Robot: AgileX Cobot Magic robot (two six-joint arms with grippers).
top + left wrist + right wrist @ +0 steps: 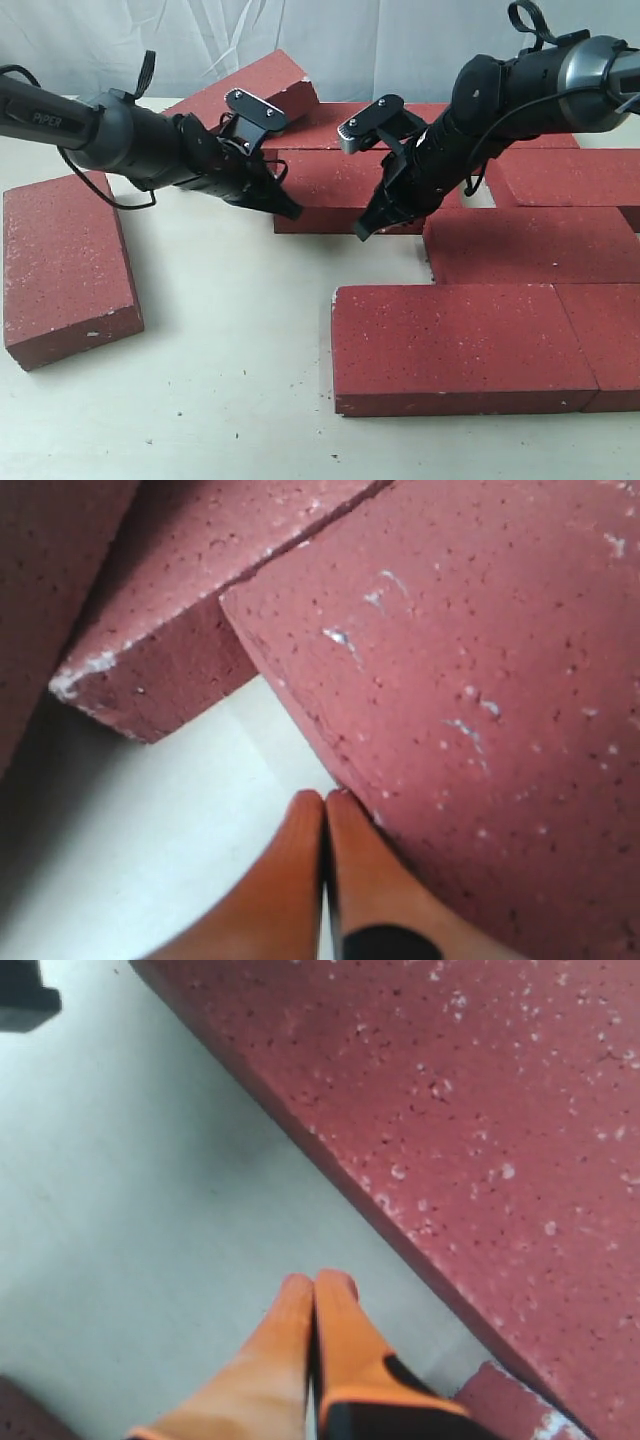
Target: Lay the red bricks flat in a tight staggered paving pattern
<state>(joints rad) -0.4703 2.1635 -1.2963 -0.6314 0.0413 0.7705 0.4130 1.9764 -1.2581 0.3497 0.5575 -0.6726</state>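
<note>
Several red bricks lie on the pale table. The middle brick lies flat between my two grippers. My left gripper is shut and empty, its tips against that brick's front left edge. My right gripper is also shut and empty, low by the same brick's front side. The right gripper's orange fingertips hover just above the table. A tilted brick leans at the back, also seen close in the left wrist view.
A loose brick lies alone at the far left. Two bricks lie end to end at the front right, another behind them, and more along the back right. Bare table shows at the front centre.
</note>
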